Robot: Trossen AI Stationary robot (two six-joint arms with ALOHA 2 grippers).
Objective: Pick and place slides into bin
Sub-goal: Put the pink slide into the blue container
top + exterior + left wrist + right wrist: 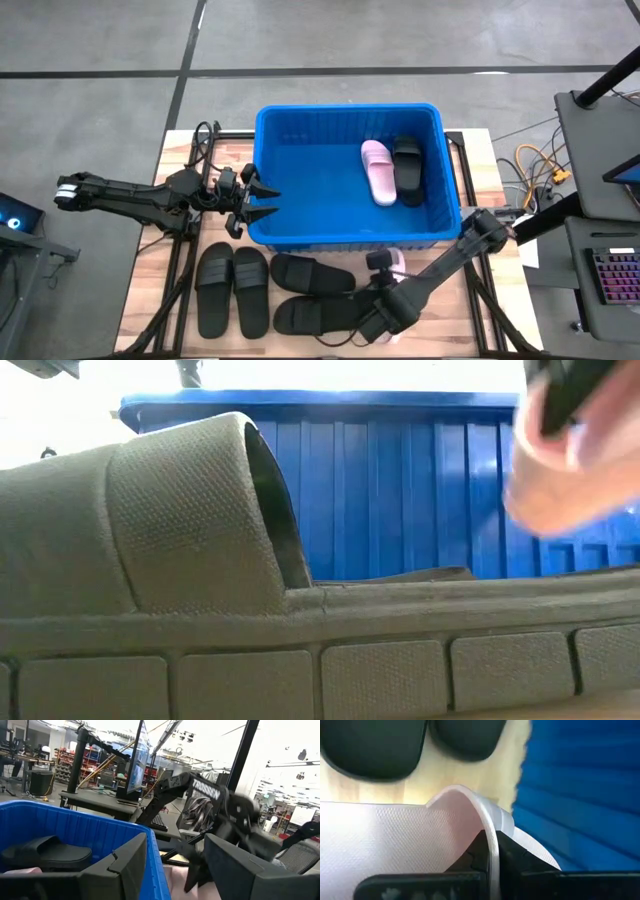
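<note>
The blue bin [350, 108] stands at the table's middle and far side. A pale pink slide [378, 172] and a black slide [407, 170] lie flat on its floor. My right gripper [385, 300] is in front of the bin's near wall, shut on another pale pink slide [395, 840]. That slide shows in the low view [570, 470] raised before the bin. My left gripper [272, 201] is open and empty at the bin's left wall. Several black slides lie soles down on the table, a pair [235, 290] at the near left and two more [310, 275] beside it. My right gripper pinches the pink slide's wide strap at its edge [492, 832], one finger under the strap and one outside it. The fingers lie across the strap's edge. In the low view the slide sits above table height; whether any part rests on the table, I cannot tell.
A black slide [200, 560] lies close before the low camera and hides much of the table. The bin's near wall [350, 238] stands right behind my right gripper. Cables [540, 170] lie off the table's right side.
</note>
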